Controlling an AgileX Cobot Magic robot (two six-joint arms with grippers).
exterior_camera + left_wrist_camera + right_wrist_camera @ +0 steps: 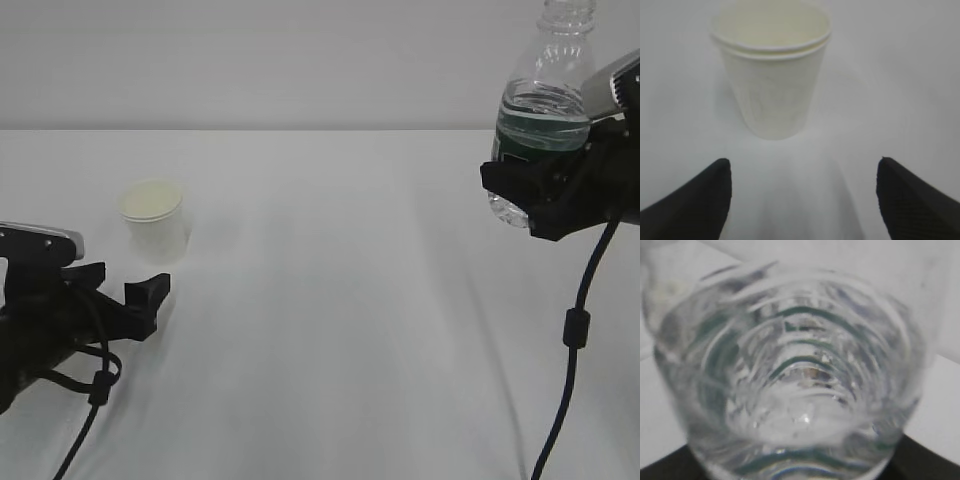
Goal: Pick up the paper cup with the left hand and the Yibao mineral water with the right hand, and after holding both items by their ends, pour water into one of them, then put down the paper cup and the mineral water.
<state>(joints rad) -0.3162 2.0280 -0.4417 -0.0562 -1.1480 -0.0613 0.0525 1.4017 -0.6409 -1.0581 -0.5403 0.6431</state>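
We look along the white table (330,330) from the front, slightly above object height, with both arms at the frame's edges. Our left wrist camera faces forward and down between its gripper's two fingertips (695,200), close to the paper cup (771,70), which the exterior view also shows (154,218). Our right wrist camera sits almost against the side of the Yibao mineral water (790,385), looking through it; the exterior view shares that bottle (545,110).

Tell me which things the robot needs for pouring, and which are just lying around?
Needed:
paper cup
water bottle, held in the right gripper
left gripper, open near the cup

Just lying around:
nothing; only the white table is there
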